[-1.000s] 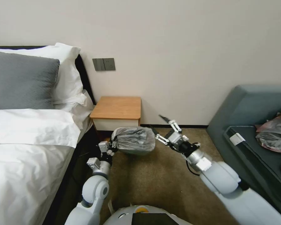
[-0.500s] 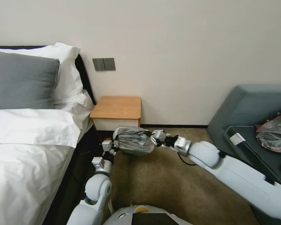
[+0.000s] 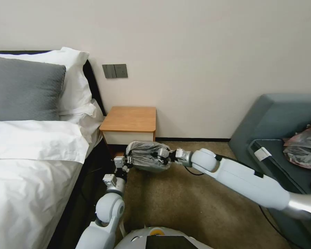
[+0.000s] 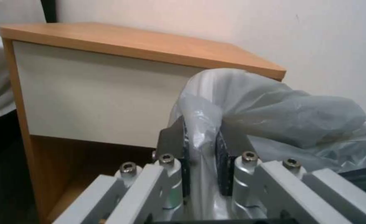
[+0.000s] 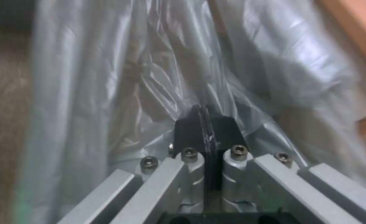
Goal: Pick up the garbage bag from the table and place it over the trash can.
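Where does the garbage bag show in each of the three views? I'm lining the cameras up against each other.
Head view: the garbage bag sits low in the middle, below the table, between the left hand and the right hand.
Left wrist view: the bag bulges to the right, a fold pinched in the left hand.
Right wrist view: the bag spreads across the picture, right hand closed against it.
Shared landmark: the table's wooden top.

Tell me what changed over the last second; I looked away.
The right pincer, open and off to the bag's right before, swung in and closed on the garbage bag. The left pincer stayed clamped on the bag's other side; the table did not move.
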Available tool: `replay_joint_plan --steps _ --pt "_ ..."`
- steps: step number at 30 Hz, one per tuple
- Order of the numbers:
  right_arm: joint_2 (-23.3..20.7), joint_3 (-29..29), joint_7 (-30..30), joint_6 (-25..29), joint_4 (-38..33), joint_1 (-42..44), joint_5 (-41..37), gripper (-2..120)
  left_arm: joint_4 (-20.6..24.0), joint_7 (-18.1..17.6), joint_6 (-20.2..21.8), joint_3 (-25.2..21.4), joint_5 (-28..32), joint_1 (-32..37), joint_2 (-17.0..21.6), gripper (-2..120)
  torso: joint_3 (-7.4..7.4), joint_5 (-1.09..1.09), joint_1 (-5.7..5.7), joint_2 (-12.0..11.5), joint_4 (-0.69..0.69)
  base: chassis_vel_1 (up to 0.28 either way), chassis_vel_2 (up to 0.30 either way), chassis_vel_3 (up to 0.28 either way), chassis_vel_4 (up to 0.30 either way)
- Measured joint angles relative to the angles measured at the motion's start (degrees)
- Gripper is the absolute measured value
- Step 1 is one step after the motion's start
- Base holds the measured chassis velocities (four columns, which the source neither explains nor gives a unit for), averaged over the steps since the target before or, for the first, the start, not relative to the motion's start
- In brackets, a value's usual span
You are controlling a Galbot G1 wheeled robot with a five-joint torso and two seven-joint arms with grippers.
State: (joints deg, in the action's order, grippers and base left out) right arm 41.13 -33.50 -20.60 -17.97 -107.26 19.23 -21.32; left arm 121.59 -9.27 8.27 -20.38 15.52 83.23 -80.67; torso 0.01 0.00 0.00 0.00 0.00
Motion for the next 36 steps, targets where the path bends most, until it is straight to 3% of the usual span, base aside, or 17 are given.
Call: replay_joint_plan --steps 6,14,27,36 --pt "3.8 -7.4 -0.5 -0.2 6.0 -7.0 1.2 0 0.0 0.4 -0.6 0.9 -2.2 0.6 -0.1 11 0.0 0.0 0.0 0.0 0.01 0.0 0.0 0.0 0.0" --pt "9.1 -12.7 -0.6 0.1 13.6 -10.1 2.5 0 -0.1 0.7 -1.3 2.3 -4.6 1.2 -0.5 11 0.0 0.0 0.0 0.0 0.0 0.0 0.0 0.0 0.0" --pt "15.2 -13.1 -0.7 1.6 21.0 -8.2 5.0 0 0.6 0.8 -1.5 3.4 -5.9 1.9 -1.5 11 0.0 -0.01 0.0 0.0 0.01 0.0 0.0 0.0 0.0" --pt "12.3 -8.9 -0.5 1.9 16.0 -5.0 4.9 0 0.1 0.4 -1.5 2.7 -5.5 1.4 -1.8 11 -0.01 0.0 0.0 0.0 0.01 0.0 0.0 0.0 0.0"
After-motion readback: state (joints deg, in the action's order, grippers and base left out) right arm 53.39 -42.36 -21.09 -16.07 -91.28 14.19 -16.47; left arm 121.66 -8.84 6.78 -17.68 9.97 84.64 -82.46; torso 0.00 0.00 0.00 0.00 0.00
